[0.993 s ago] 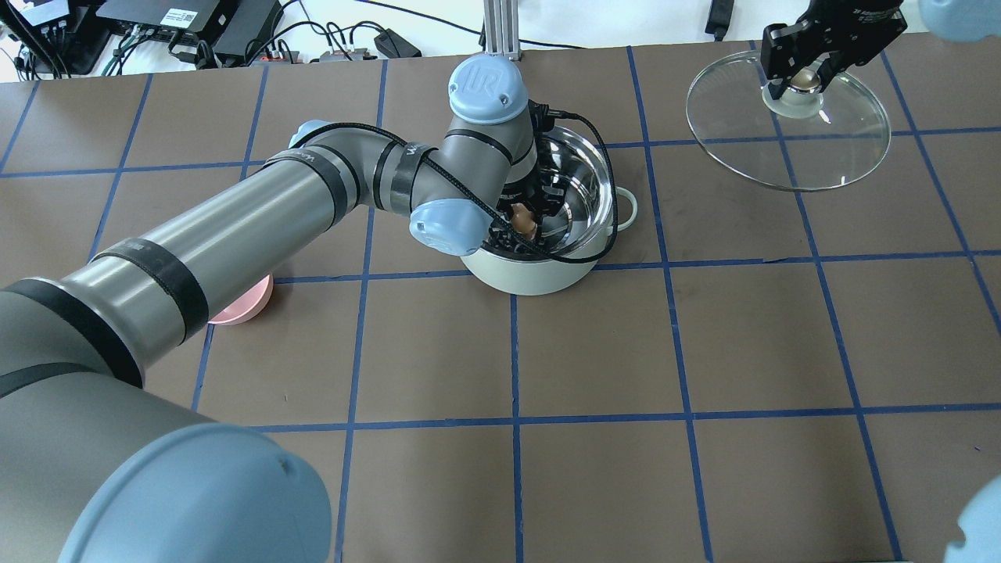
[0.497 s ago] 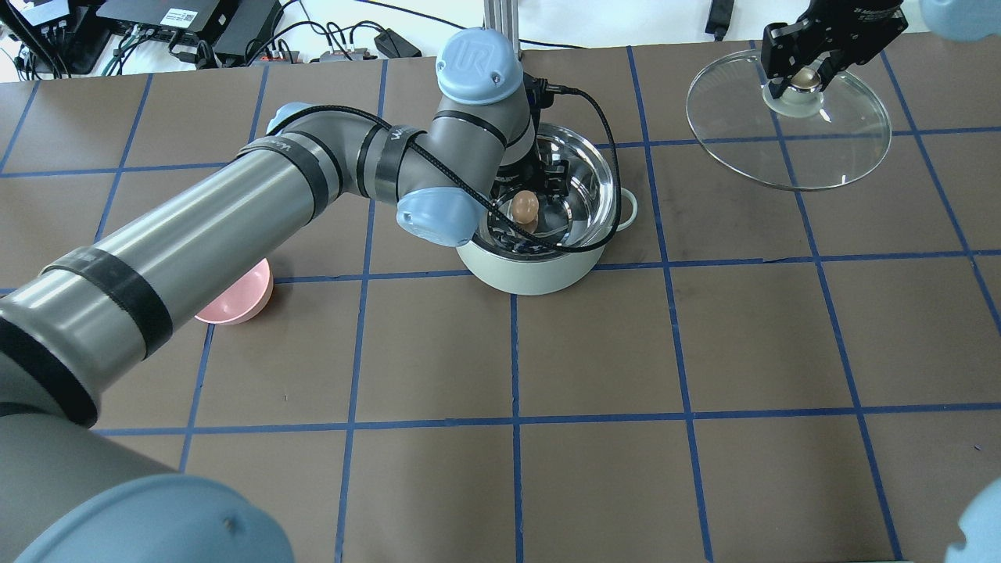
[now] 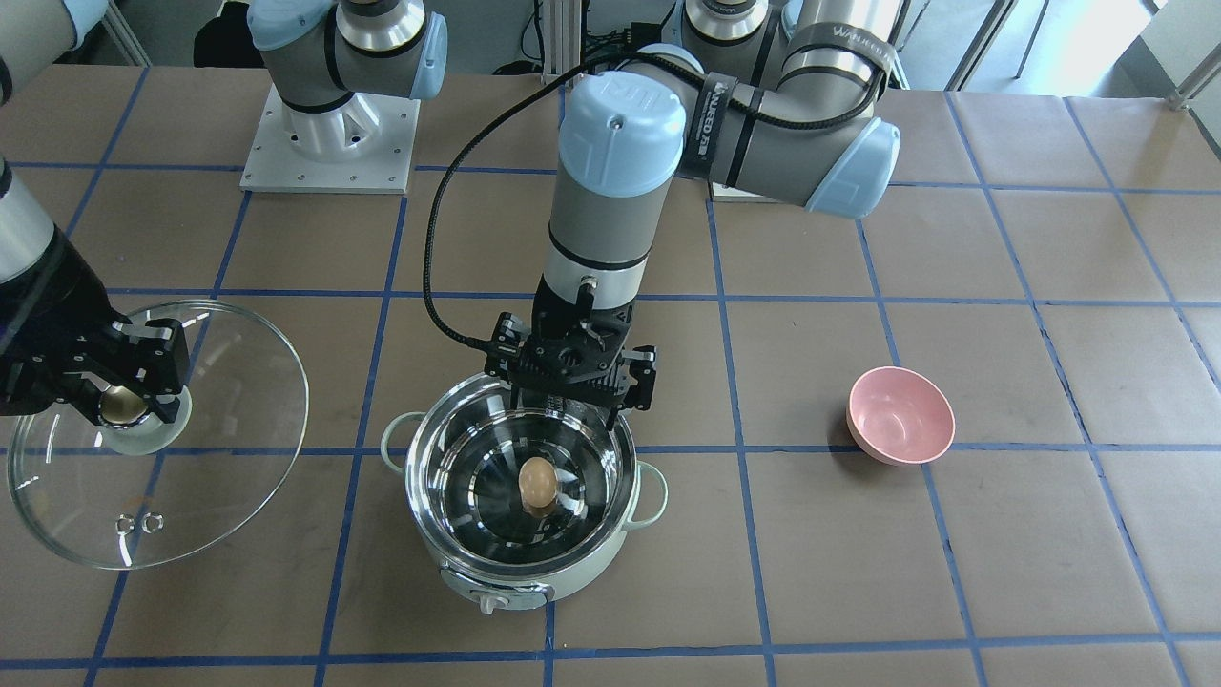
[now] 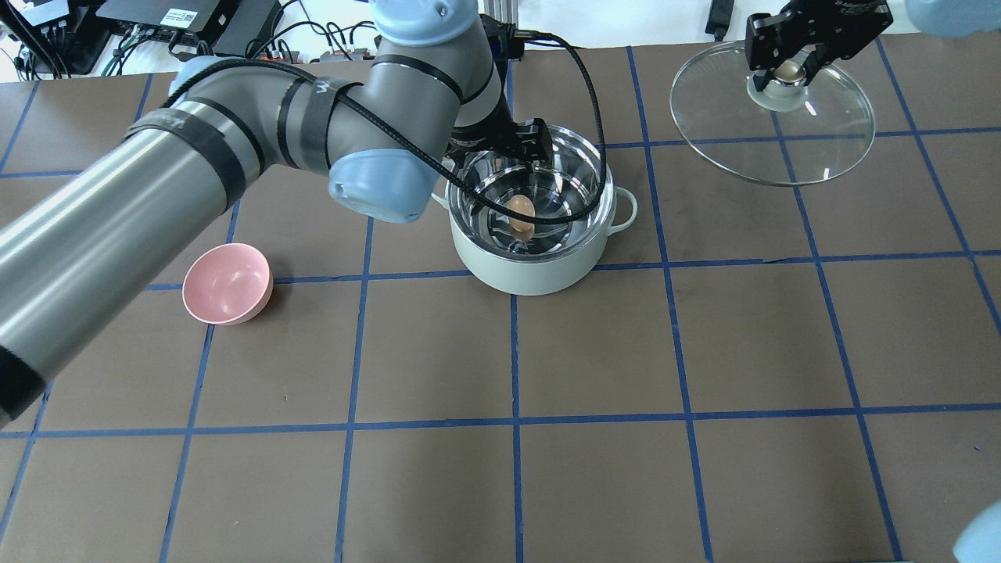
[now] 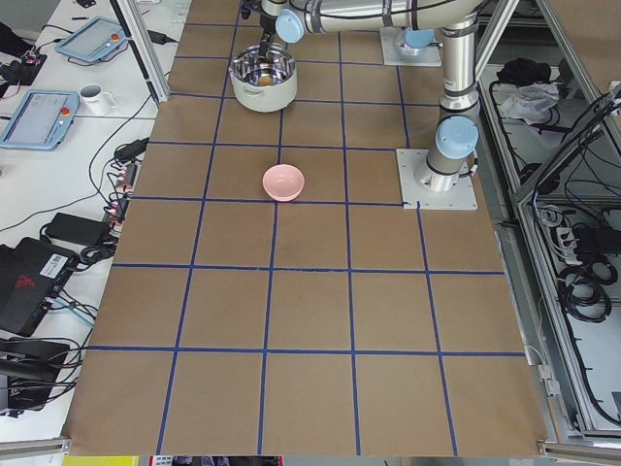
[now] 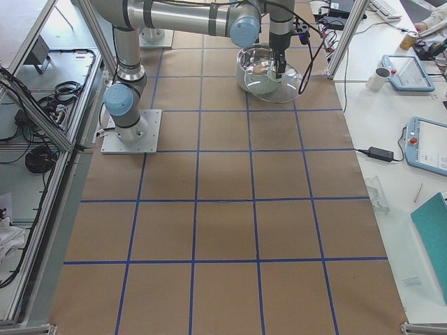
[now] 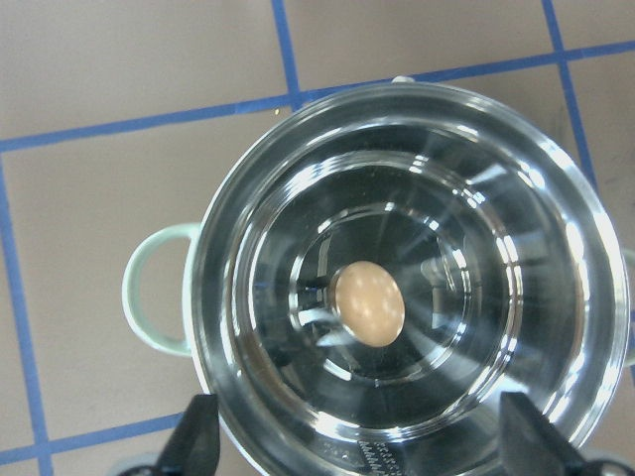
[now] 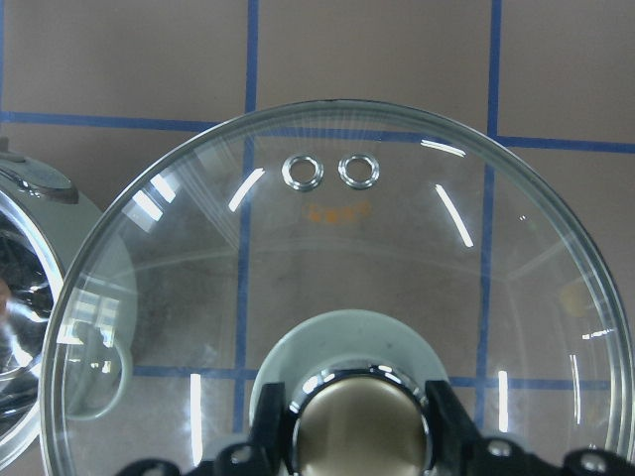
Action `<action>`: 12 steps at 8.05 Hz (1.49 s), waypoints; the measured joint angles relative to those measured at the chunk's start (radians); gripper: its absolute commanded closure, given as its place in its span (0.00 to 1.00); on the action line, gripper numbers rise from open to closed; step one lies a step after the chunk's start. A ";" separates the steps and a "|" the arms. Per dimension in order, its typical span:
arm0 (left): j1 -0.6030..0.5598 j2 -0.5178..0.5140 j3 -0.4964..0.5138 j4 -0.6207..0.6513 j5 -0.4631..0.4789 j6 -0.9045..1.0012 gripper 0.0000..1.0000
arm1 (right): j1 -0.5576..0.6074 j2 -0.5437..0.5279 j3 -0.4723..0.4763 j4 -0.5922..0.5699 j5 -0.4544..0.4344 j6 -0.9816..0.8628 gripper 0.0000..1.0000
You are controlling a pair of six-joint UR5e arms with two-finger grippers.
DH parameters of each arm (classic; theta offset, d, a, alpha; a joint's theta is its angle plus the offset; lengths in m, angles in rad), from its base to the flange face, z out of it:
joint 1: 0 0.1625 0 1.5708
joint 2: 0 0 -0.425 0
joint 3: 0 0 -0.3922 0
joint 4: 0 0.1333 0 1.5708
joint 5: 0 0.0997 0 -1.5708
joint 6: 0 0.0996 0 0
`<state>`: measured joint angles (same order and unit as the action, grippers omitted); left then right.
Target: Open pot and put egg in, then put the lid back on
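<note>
The left gripper [image 3: 572, 382] is empty now, with its two fingers [image 7: 198, 441] spread wide apart. A second ago it was down inside the pot [image 3: 515, 577] with the egg between its fingers. Then it let go. Now it has come up and hangs over the far edge of the pot.

The egg [image 3: 537, 482] lies by itself in the middle of the shiny pot bottom. Nothing touches it. So the egg part of the job looks done.

The pot is open, and the left arm is partly over it. I think that arm has to move away first, so the lid does not bump it.

The right gripper [image 4: 786, 72] is pinching the round knob of the glass lid [image 4: 782, 148]. It holds the lid up in the air, just to the right of the pot. The lid has slid a tiny bit closer to the pot than before. Putting it back on is the only step left.

The pink bowl [image 4: 227, 283] sits empty on the left.
</note>
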<state>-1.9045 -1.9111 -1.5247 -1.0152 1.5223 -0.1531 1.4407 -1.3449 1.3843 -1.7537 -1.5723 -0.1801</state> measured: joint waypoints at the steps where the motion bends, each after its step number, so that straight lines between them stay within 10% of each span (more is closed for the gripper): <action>1: 0.032 0.059 0.000 -0.088 -0.003 -0.004 0.00 | 0.039 0.000 -0.001 -0.006 0.001 0.061 1.00; 7: 0.163 0.281 0.009 -0.597 0.074 0.018 0.00 | 0.292 0.079 -0.001 -0.154 -0.012 0.411 1.00; 12: 0.195 0.353 0.019 -0.688 0.086 0.023 0.00 | 0.459 0.190 0.005 -0.283 -0.074 0.679 1.00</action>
<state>-1.7093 -1.5578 -1.5054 -1.7037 1.6085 -0.1306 1.8995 -1.1545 1.3891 -2.0366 -1.6466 0.4984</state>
